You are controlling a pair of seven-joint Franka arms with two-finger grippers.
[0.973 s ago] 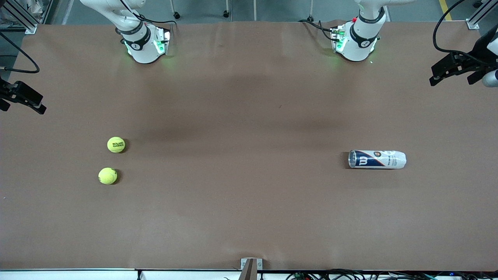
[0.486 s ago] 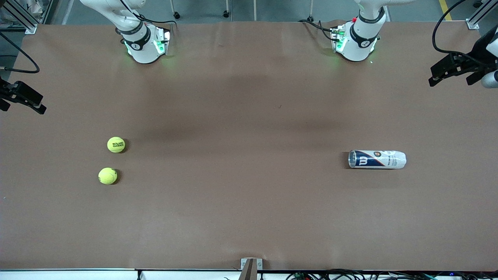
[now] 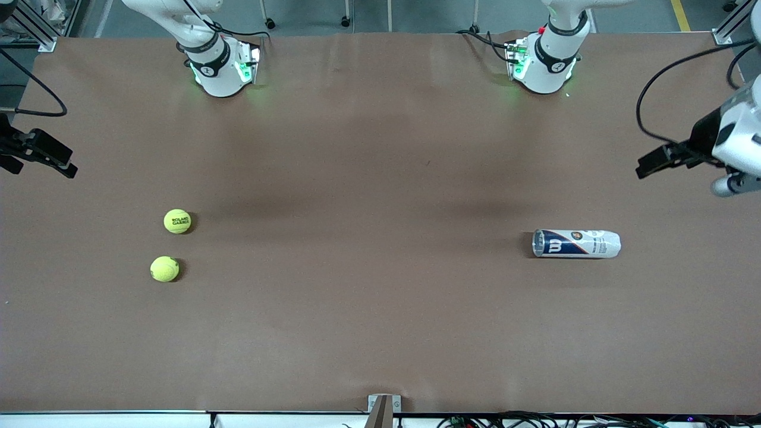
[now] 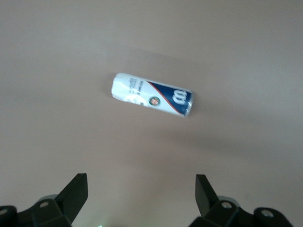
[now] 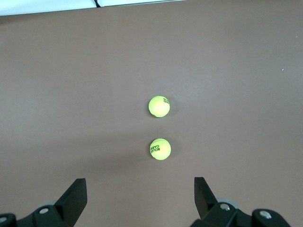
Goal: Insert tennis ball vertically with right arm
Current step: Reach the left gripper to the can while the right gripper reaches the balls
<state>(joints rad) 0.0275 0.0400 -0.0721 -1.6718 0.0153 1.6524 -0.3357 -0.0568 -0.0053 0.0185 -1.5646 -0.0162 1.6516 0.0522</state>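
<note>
Balls (image 5: 160, 127) lie below open right gripper (image 5: 137, 196).

I stood in a robotics lab: my two white jointed arm bases (image 3: 221, 70) were bolted along a wide brown paper-covered table (image 3: 380, 333), silver aluminium framing (image 3: 32, 27) stood at its corners, and black cables (image 3: 535, 421) trailed along its edge.

Even, soft overhead light covers the brown tabletop (image 3: 380, 309), with broad faint shadows across its upper middle. Green glow marks both arm bases. The tube (image 4: 152, 94) looks slightly blurred in the left wrist view; each tennis ball (image 5: 159, 106) appears sharp.
</note>
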